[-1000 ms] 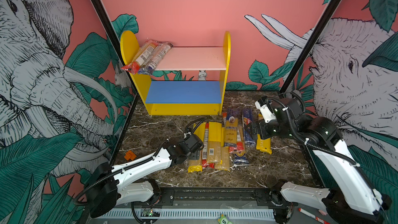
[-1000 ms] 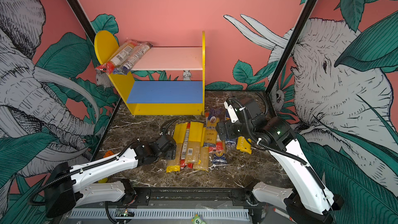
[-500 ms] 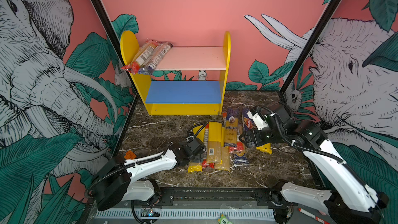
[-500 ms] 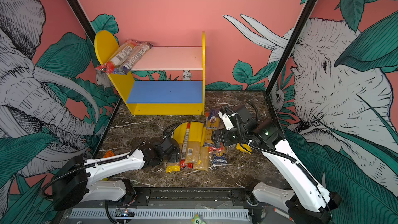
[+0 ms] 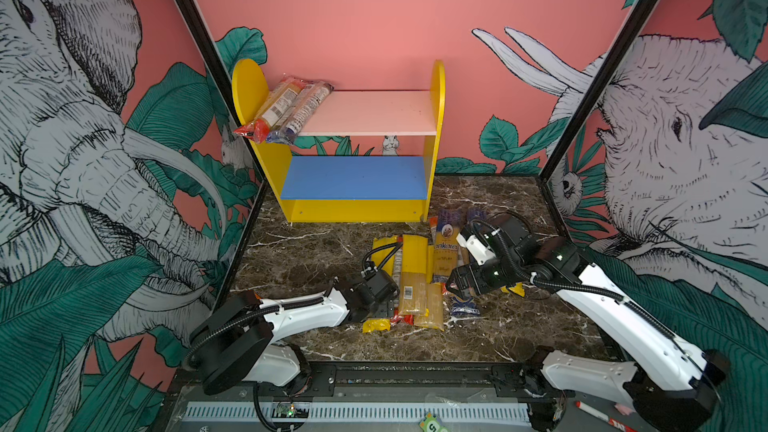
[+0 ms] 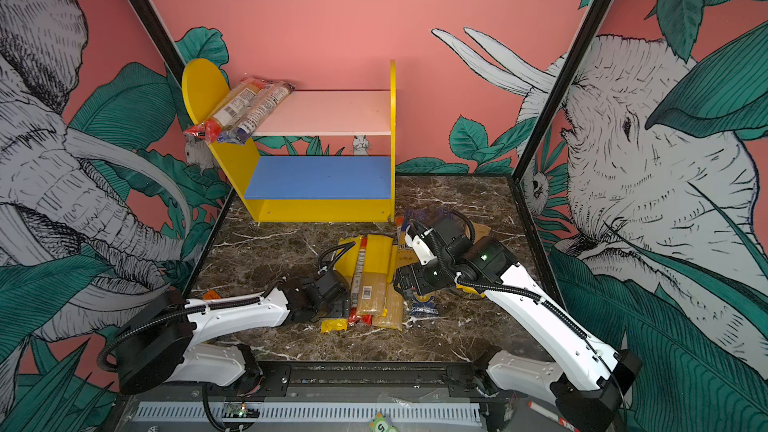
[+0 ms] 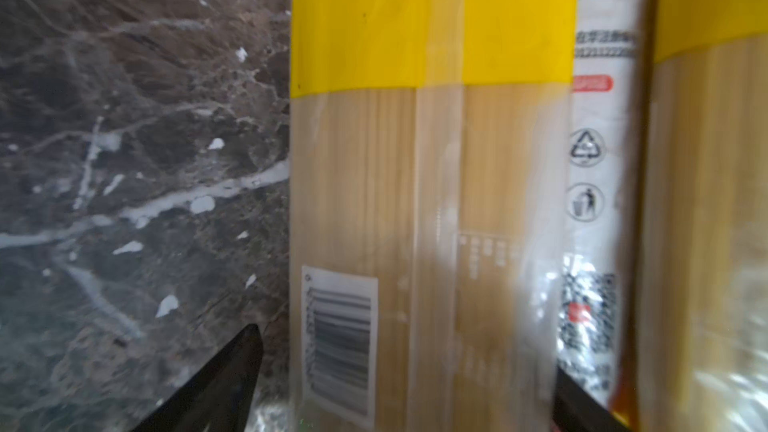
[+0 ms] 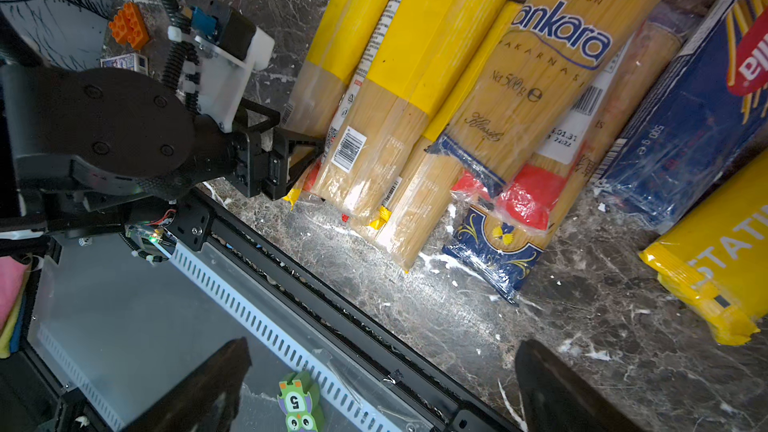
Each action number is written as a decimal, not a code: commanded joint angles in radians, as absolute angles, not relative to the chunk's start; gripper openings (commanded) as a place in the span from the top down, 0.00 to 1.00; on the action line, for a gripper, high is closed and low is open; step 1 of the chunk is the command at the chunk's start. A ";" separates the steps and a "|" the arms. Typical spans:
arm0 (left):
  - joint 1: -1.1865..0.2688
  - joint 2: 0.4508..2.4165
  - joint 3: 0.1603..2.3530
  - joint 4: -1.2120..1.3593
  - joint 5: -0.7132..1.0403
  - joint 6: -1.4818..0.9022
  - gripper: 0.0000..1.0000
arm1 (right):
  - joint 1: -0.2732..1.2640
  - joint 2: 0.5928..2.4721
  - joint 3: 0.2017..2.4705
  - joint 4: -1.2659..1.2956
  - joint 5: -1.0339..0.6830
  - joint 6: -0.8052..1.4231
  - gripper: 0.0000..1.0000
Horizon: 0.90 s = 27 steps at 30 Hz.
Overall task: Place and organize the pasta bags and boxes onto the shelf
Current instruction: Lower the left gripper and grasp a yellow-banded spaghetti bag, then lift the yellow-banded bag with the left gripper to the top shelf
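Left wrist view: left jaws gape astride the yellow-ended spaghetti bag (image 7: 432,201); best centred before closing; right jaws gape empty

Two spaghetti bags (image 5: 286,112) are lying on the single shelf (image 5: 438,89). About eight more bags (image 5: 415,284) are lying overlapped on the desk (image 5: 311,251), their exact count being unclear, with one dark blue box (image 8: 698,118) resting beside them.

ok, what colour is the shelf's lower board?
Blue. The lower board shows best in a top view.
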State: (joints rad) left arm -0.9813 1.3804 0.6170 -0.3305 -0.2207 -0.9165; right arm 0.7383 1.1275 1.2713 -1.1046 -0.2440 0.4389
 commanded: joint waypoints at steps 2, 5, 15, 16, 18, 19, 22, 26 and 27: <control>-0.988 1.456 0.594 -0.263 -0.195 -0.945 0.11 | 0.747 1.126 1.282 -1.087 -0.245 0.448 0.01; -0.987 1.510 0.577 -0.218 -0.183 -0.953 0.11 | 0.747 1.124 1.292 -1.099 -0.227 0.443 0.01; -0.988 1.565 0.467 -0.087 -0.143 -1.003 0.63 | 0.747 1.150 1.339 -1.118 -0.216 0.422 0.01; -0.988 1.559 0.459 -0.089 -0.140 -1.001 0.76 | 0.747 1.156 1.345 -1.120 -0.214 0.418 0.01; -0.988 1.538 0.452 -0.111 -0.140 -0.993 0.94 | 0.747 1.166 1.357 -1.120 -0.211 0.409 0.01; -0.988 1.524 0.451 -0.130 -0.142 -0.987 1.00 | 0.746 1.172 1.364 -1.121 -0.211 0.403 0.01; -0.987 1.446 0.464 -0.219 -0.166 -0.957 1.00 | 0.748 1.193 1.388 -1.120 -0.212 0.388 0.01; -0.978 1.316 0.497 -0.348 -0.200 -0.915 1.00 | 0.747 1.221 1.413 -1.110 -0.220 0.376 0.01; -0.972 1.280 0.510 -0.385 -0.206 -0.902 1.00 | 0.747 1.228 1.419 -1.105 -0.224 0.373 0.01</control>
State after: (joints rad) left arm -0.9726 1.3319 0.5343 -0.1036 -0.2363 -0.9409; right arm 0.7399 1.2125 1.3903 -1.1095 -0.2214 0.3992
